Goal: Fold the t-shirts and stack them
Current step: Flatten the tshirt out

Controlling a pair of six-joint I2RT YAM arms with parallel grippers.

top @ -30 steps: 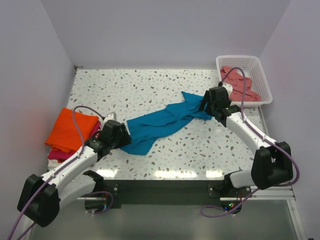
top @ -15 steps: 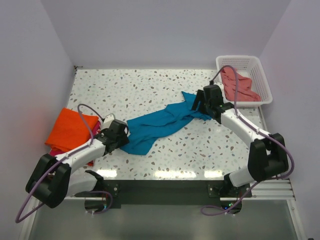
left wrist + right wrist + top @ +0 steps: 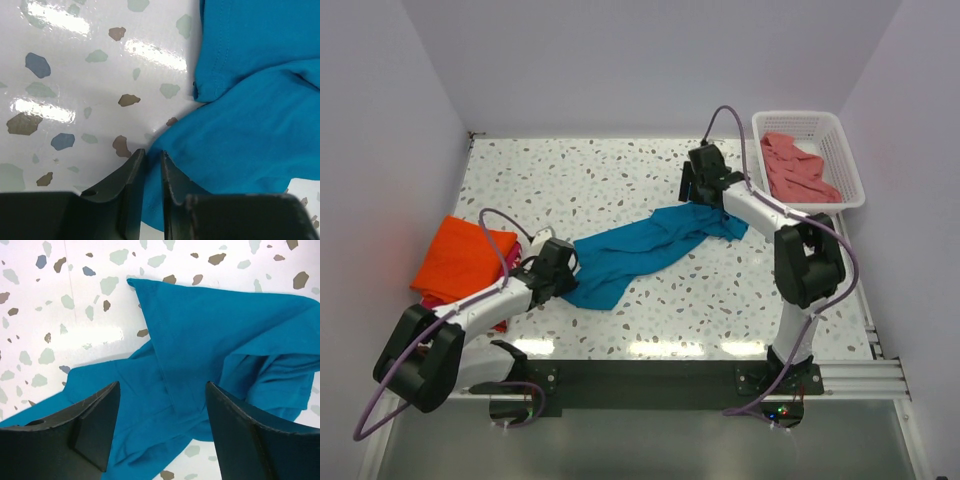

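A teal-blue t-shirt (image 3: 640, 250) lies bunched in a long diagonal strip across the middle of the table. My left gripper (image 3: 568, 270) sits at its lower left end, and in the left wrist view the gripper (image 3: 152, 155) is shut on the shirt's edge (image 3: 250, 125). My right gripper (image 3: 692, 192) hovers over the shirt's upper right end; its jaws (image 3: 162, 387) are wide open and empty above the cloth (image 3: 200, 350). An orange t-shirt (image 3: 460, 255) lies folded on a magenta-red one (image 3: 432, 308) at the left. A salmon-pink t-shirt (image 3: 798, 170) lies in the basket.
The white lattice basket (image 3: 840, 135) stands at the back right corner. White walls close in the table on the left, back and right. The speckled tabletop (image 3: 570, 180) shows bare behind the teal shirt.
My right gripper has moved back and left along the teal shirt's upper end, and that end still lies bunched. My left gripper has stayed at the lower left end.
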